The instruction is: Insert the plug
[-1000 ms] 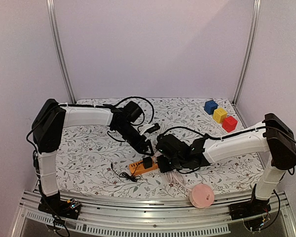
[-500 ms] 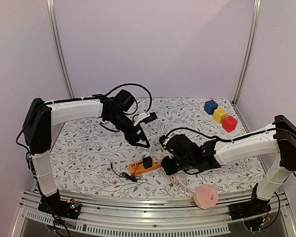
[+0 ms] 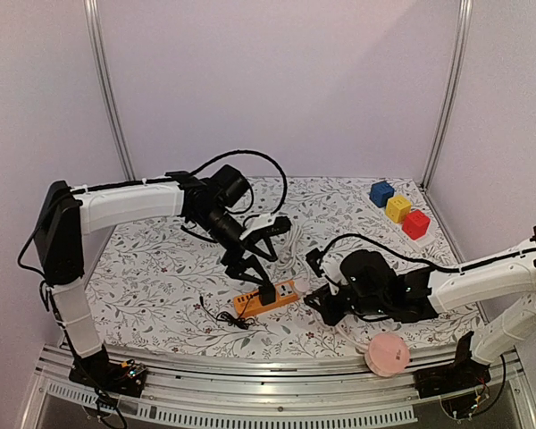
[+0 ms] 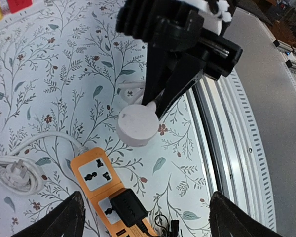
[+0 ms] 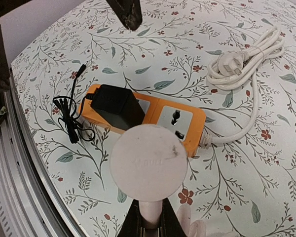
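Lifted away from the black plug (image 5: 113,106) and opened wide and empty is the left gripper (image 3: 250,268), so the plug seems left pushed into the orange strip (image 5: 175,121), while a pink disc (image 5: 148,163) is pinched by the right gripper (image 5: 147,222).

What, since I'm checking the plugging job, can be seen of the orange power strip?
The orange power strip is a plastic bar with white socket faces, lying flat on the floral tablecloth near the front edge. A black adapter sits plugged into one socket; the next socket is empty. Its white cord leaves one end and lies coiled nearby. A thin black cable lies bundled at the other end.
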You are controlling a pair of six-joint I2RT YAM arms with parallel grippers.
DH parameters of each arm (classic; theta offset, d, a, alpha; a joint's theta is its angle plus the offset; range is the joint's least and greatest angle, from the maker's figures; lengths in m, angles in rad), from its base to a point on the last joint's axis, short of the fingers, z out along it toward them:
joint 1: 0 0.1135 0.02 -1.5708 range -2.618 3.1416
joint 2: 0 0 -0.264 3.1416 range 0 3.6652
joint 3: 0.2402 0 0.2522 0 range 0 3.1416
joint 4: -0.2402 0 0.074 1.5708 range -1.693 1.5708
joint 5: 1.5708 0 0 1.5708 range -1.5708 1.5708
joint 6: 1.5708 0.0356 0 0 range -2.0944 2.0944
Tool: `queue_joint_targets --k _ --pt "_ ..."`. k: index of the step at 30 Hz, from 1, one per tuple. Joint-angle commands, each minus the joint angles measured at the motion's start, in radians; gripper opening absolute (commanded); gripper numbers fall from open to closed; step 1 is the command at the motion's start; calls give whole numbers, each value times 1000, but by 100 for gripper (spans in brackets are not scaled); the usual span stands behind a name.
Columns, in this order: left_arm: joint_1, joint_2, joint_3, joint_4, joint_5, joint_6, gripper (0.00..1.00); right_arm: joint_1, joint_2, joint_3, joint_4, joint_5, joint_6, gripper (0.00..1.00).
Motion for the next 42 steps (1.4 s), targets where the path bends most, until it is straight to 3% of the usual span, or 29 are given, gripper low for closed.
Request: queue_joint_targets --k 1,11,21,23,28,42 --pt "-24 10 47 -40 17 85 86 -11 -31 -11 143 -9 -68 0" --pt "-81 104 125 18 -45 50 86 -32 -38 0 191 -133 -99 0" --pt "-79 143 172 -52 -4 89 52 -51 -57 3 208 -189 -94 0" --pt "-79 137 172 -87 9 123 55 -56 -59 -1 217 -196 -91 0" --pt "-72 127 166 -128 40 177 77 -65 -55 4 232 -216 -89 0" --pt "-81 147 177 -119 84 142 71 -84 -71 9 259 -201 -89 0"
